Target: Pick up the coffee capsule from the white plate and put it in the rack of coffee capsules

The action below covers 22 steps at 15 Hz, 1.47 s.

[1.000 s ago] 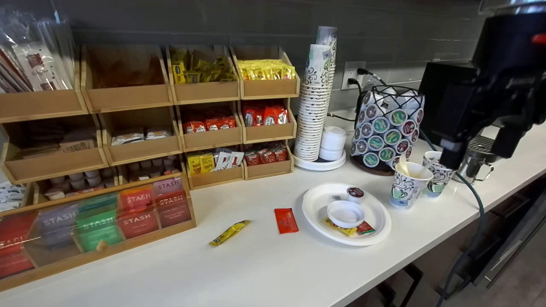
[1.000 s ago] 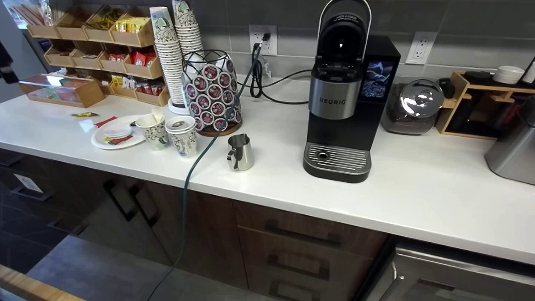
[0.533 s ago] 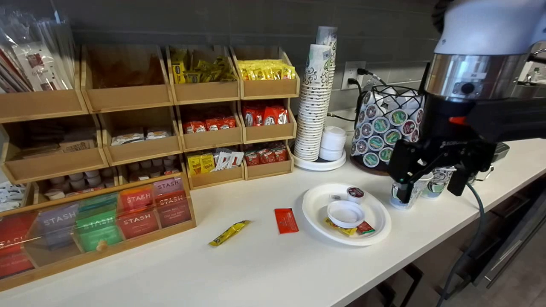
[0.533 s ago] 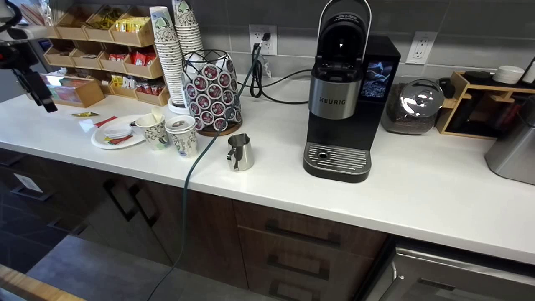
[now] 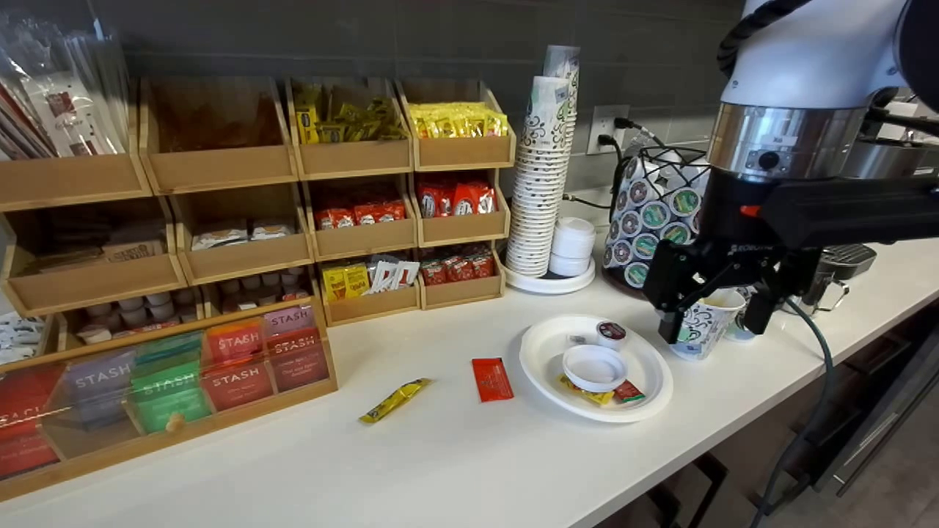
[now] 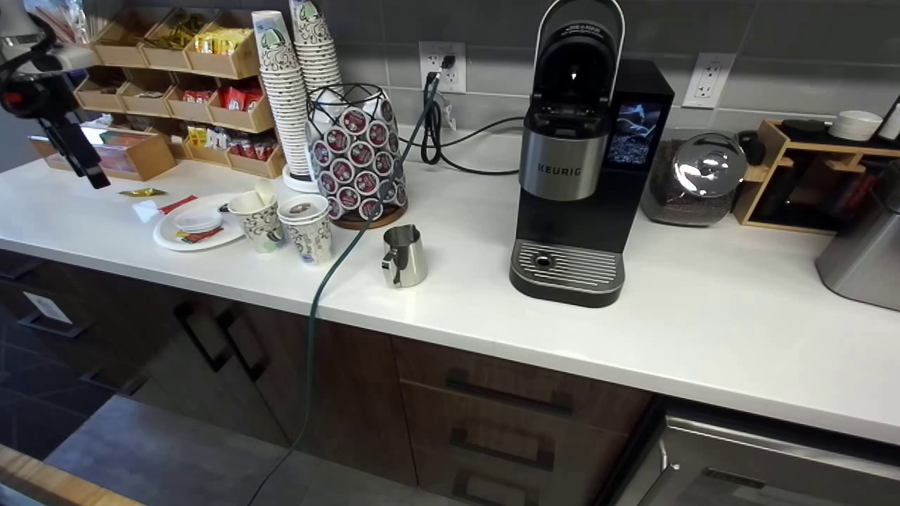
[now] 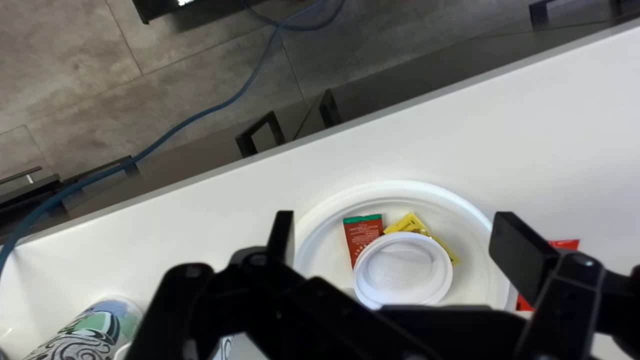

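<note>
Coffee capsule, small squat white pod with dark maroon round lid, is seated on the round white raised-rim plate, at one o'clock on it in an exterior view. In the wrist view the capsule can't be made out.

Black two-finger claw: released, fingers spread wide. Held above the white worktop, at three o'clock from the capsule in an exterior view. In the wrist view, the plate is framed by the spread fingers.

Dark wire rack of coffee capsules, on a round wooden base, is seen in both exterior views, packed with round pods lidded in maroon, green and teal. Set at two o'clock from the plate in an exterior view; partly blocked in an exterior view by the white-and-black arm.

Plate load: small white round dish placed mid-plate. Wrist view: yellow packet partly covered by the dish, at one o'clock from it; red-brown packet with green edge at ten.

On the worktop, exterior view: flat red packet laid just beside the plate, at nine o'clock; slim yellow stick packet laid farther out, same direction. Two swirl-print white paper cups are stood at three o'clock from the plate. Shiny metal pitcher is set at five o'clock from the rack, black-and-silver Keurig machine at three.
</note>
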Motion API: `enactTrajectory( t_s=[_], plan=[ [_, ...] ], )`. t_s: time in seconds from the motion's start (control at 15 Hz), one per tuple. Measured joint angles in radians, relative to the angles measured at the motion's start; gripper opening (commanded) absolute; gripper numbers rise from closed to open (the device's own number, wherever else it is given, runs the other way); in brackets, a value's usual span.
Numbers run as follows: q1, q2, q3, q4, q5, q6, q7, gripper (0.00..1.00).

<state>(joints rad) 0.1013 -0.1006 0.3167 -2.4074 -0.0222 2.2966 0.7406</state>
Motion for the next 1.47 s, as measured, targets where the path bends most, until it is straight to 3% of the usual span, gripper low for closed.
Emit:
enactTrajectory(
  t_s=[0.27,0.47,0.67,1.0,1.47],
  plan=[
    [0.003,0.126,-0.036,-0.012,-0.072,0.301,0.018,1.00],
    [0.014,0.246,-0.115,0.004,-0.286,0.453,0.136,1.00],
    [0.020,0.328,-0.187,0.067,-0.461,0.473,0.279,1.00],
    [0.017,0.342,-0.189,0.081,-0.464,0.475,0.279,1.00],
    [-0.044,0.435,-0.161,0.121,-0.416,0.522,0.058,1.00]
  ],
)
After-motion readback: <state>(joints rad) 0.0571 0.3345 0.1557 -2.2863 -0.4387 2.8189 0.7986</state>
